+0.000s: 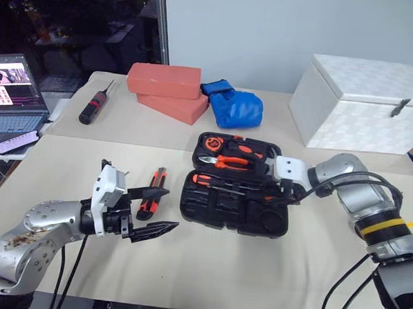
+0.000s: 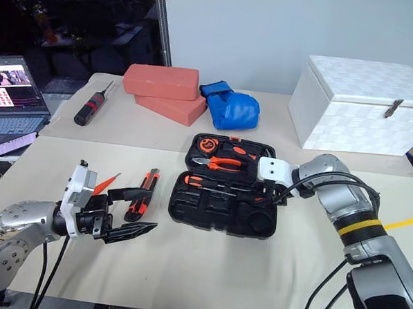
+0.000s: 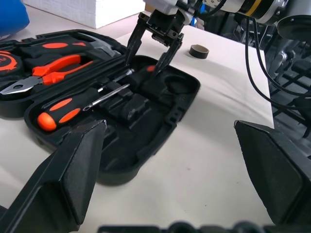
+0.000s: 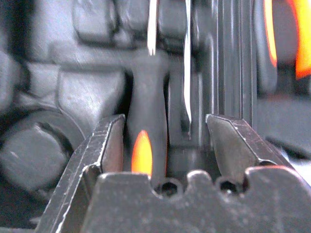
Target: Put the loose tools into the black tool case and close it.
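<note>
Right claw parted, straddling screwdriver inside open tool case; left claw wide, empty, near knife.

Two red bricks stacked, blue glove, white box, laptop, phone, red-banded screwdriver

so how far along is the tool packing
Partly done: pliers and screwdrivers lie in the open black tool case. In hand: the right gripper, fingers apart, straddles a screwdriver handle in its recess. Left: the utility knife lies on the table beside the open left gripper; the case is unclosed.
</note>
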{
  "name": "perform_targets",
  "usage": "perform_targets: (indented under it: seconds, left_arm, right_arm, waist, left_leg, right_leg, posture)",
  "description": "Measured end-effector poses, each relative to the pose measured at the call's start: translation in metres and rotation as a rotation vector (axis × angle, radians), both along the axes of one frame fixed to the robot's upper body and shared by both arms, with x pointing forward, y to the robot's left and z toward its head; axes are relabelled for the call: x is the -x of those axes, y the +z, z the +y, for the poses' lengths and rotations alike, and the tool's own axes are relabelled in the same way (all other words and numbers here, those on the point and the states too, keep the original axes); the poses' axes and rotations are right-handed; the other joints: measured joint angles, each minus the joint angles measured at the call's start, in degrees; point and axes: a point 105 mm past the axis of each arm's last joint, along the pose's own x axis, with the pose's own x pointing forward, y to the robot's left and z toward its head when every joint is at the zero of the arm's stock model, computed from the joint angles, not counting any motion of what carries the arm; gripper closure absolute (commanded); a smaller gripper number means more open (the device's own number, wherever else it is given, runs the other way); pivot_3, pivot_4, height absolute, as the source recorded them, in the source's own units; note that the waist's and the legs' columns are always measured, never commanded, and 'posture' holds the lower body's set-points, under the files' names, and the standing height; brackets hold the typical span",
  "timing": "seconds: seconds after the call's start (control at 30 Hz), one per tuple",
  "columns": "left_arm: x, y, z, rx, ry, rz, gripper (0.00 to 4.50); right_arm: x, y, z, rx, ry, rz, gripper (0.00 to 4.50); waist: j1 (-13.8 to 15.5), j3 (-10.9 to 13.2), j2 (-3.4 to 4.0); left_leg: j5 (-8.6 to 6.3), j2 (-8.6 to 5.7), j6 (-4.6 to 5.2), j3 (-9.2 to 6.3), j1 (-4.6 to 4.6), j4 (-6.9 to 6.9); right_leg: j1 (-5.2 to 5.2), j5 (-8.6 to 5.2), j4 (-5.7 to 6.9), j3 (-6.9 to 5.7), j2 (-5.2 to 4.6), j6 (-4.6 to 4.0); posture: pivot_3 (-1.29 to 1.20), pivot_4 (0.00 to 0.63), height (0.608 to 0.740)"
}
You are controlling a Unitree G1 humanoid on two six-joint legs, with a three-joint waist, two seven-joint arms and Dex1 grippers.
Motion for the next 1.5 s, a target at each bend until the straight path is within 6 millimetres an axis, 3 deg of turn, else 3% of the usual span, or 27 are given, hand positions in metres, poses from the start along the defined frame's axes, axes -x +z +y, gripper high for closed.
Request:
perform_targets:
  seconds: [0.13, 0.27, 0.43, 0.57, 0.67, 0.73, 0.83, 0.9, 0.93, 0.97, 1.03, 1.13, 1.27, 1.4, 1.5]
  left_arm:
    - [-0.003, -0.004, 0.004, 0.000, 0.012, 0.016, 0.00]
    - [-0.006, -0.005, 0.005, 0.001, 0.015, 0.021, 0.00]
    - [-0.010, -0.008, 0.012, -0.012, 0.033, 0.011, 0.00]
    - [-0.013, -0.017, 0.027, -0.052, 0.076, 0.023, 0.00]
    - [-0.015, -0.019, 0.037, -0.063, 0.110, 0.012, 0.00]
    - [-0.016, -0.019, 0.046, -0.065, 0.161, 0.003, 0.00]
    - [-0.016, -0.020, 0.066, -0.066, 0.276, 0.003, 0.00]
    - [-0.021, -0.019, 0.074, -0.067, 0.347, -0.012, 0.00]
    - [-0.026, -0.018, 0.081, -0.067, 0.429, -0.028, 0.00]
    - [-0.031, -0.019, 0.090, -0.083, 0.515, -0.031, 0.00]
    - [-0.038, -0.020, 0.103, -0.107, 0.622, -0.018, 0.00]
    - [-0.051, -0.024, 0.120, -0.160, 0.743, 0.047, 0.00]
    - [-0.070, -0.023, 0.139, -0.273, 0.787, 0.102, 0.00]
    - [-0.080, -0.042, 0.148, -0.361, 0.758, 0.170, 0.00]
    - [-0.084, -0.054, 0.149, -0.435, 0.681, 0.233, 0.69]
  right_arm:
    - [0.008, 0.024, -0.006, -0.190, -0.028, 0.092, 3.13]
    - [0.012, 0.018, -0.005, -0.236, -0.074, 0.097, 4.44]
    - [0.005, -0.029, 0.009, -0.241, -0.246, -0.021, 4.44]
    - [0.006, -0.037, 0.014, -0.109, -0.183, -0.191, 4.44]
    - [0.003, -0.040, 0.017, -0.068, -0.161, -0.264, 4.44]
    - [0.005, -0.037, 0.016, -0.101, -0.176, -0.286, 4.44]
    - [0.022, -0.033, 0.027, -0.301, -0.208, -0.192, 4.44]
    - [0.033, -0.023, 0.030, -0.386, -0.211, -0.146, 3.90]
    - [0.045, -0.010, 0.026, -0.432, -0.210, -0.142, 3.75]
    - [0.056, 0.003, 0.020, -0.459, -0.213, -0.148, 3.26]
    - [0.070, 0.023, 0.015, -0.492, -0.211, -0.170, 2.69]
    - [0.094, 0.025, 0.021, -0.506, -0.179, -0.120, 1.60]
    - [0.104, 0.033, 0.026, -0.506, -0.158, -0.129, 0.17]
    - [0.114, 0.034, 0.029, -0.500, -0.151, -0.135, 0.03]
    - [0.119, 0.037, 0.024, -0.505, -0.175, -0.140, 0.00]
  waist:
    - [0.2, 0.0, 0.02]
    - [0.3, 0.0, 0.02]
    - [0.1, 0.0, 0.04]
    - [0.0, -0.1, 0.03]
    - [-0.1, -0.1, -0.07]
    - [-0.2, -0.2, -0.11]
    - [-0.1, 0.0, -0.01]
    - [0.2, 0.0, 0.12]
    - [0.5, 0.1, 0.19]
    - [0.7, 0.1, 0.18]
    - [0.6, 0.0, 0.03]
    - [0.5, 0.1, -0.12]
    - [0.3, 0.1, -0.13]
    - [0.3, 0.1, -0.14]
    - [0.4, 0.1, -0.18]
  left_leg:
    - [0.00, -0.01, 0.00, 0.00, 0.00, 0.01]
    - [0.00, 0.00, 0.00, 0.00, 0.00, 0.01]
    - [0.03, -0.02, -0.05, 0.05, -0.08, 0.01]
    - [0.02, 0.04, -0.06, 0.08, 0.38, 0.00]
    - [0.01, 0.09, -0.08, 0.14, 0.90, 0.00]
    - [0.02, 0.19, -0.08, 0.22, 0.90, 0.00]
    - [0.02, 0.41, -0.07, 0.33, 0.79, 0.00]
    - [0.02, 0.42, -0.07, 0.34, 0.69, 0.00]
    - [0.02, 0.42, -0.07, 0.33, 0.63, -0.01]
    - [0.01, 0.42, -0.07, 0.32, 0.64, -0.03]
    - [-0.02, 0.44, -0.11, 0.34, 0.64, -0.05]
    - [-0.02, 0.45, -0.12, 0.33, 0.68, -0.05]
    - [-0.21, 0.44, -0.44, 0.42, 0.79, -0.04]
    - [-0.25, 0.46, -0.52, 0.49, 0.75, -0.05]
    - [-0.06, 0.51, -0.20, 0.53, 0.41, -0.05]
  right_leg:
    - [0.02, 0.03, -0.01, 0.00, -0.02, -0.05]
    - [0.00, -0.02, 0.00, -0.01, -0.01, 0.03]
    - [-0.16, -0.02, 0.10, 0.04, -0.01, 0.03]
    - [0.28, -0.17, 0.02, 0.01, 0.01, 0.17]
    - [0.73, -0.45, -0.03, 0.01, -0.04, -0.20]
    - [0.71, -0.39, -0.02, 0.00, -0.04, -0.27]
    - [0.56, -0.36, 0.08, -0.04, 0.06, -0.32]
    - [0.45, -0.35, 0.09, -0.03, 0.07, -0.32]
    - [0.44, -0.36, 0.09, -0.06, 0.05, -0.28]
    - [0.49, -0.30, 0.09, -0.07, 0.05, -0.02]
    - [0.50, -0.28, 0.03, -0.09, 0.07, 0.08]
    - [0.50, -0.45, 0.04, -0.11, 0.08, -0.22]
    - [0.48, -0.34, -0.05, -0.09, 0.03, -0.37]
    - [0.43, -0.32, -0.06, -0.12, -0.01, -0.41]
    - [0.13, -0.32, -0.07, -0.13, 0.01, -0.40]
  posture:
    - [0.00, 0.150, 0.740]
    - [0.00, 0.150, 0.740]
    - [0.00, 0.150, 0.740]
    - [0.00, 0.150, 0.740]
    - [0.00, 0.150, 0.740]
    - [0.00, 0.150, 0.740]
    - [0.00, 0.150, 0.740]
    - [0.00, 0.150, 0.740]
    - [0.00, 0.150, 0.740]
    - [0.00, 0.150, 0.740]
    - [0.00, 0.150, 0.740]
    - [0.00, 0.150, 0.740]
    - [0.00, 0.150, 0.740]
    - [0.00, 0.150, 0.740]
    - [0.00, 0.150, 0.740]
